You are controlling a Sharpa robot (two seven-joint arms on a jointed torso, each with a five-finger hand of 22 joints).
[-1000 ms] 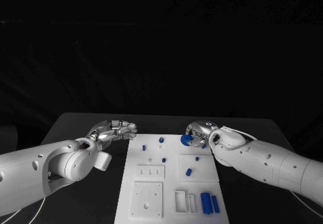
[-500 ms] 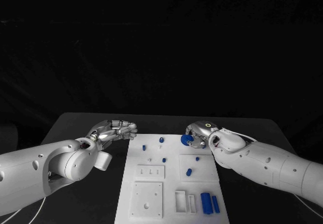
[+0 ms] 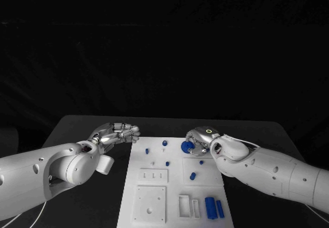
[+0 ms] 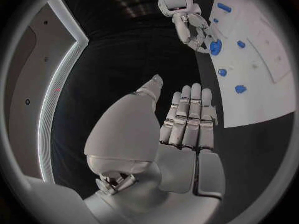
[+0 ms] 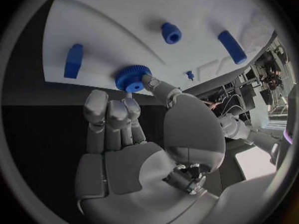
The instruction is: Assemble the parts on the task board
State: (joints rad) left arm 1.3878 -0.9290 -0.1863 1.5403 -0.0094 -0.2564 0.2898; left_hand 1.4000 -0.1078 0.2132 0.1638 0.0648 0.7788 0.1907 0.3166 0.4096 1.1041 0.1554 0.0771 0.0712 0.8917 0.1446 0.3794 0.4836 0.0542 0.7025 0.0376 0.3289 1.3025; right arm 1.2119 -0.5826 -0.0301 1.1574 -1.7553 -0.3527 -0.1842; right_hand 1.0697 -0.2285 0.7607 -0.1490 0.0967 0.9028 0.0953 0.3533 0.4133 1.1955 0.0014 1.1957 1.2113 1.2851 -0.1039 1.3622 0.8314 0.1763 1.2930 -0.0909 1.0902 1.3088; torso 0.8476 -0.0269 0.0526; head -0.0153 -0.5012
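Observation:
The white task board (image 3: pixel 175 190) lies between my arms. My right hand (image 3: pixel 201 141) is over its far right corner and pinches a blue gear (image 3: pixel 186 146) between thumb and fingers; the right wrist view shows the gear (image 5: pixel 132 78) at the board's edge (image 5: pixel 118 30). Small blue pegs (image 3: pixel 164 142) stand on the far part of the board, and two long blue bars (image 3: pixel 210 207) lie at its near right. My left hand (image 3: pixel 118 132) hangs beside the board's far left corner with its fingers nearly straight and nothing in them; the left wrist view shows its palm (image 4: pixel 181 134) bare.
White blocks (image 3: pixel 153 175) and a larger square plate (image 3: pixel 150 203) sit on the board's near left, and a white frame (image 3: pixel 185 205) lies beside the bars. Black table (image 3: pixel 89 123) surrounds the board on all sides.
My right hand has shifted a little toward me and inward with the blue gear. The left hand has stayed still.

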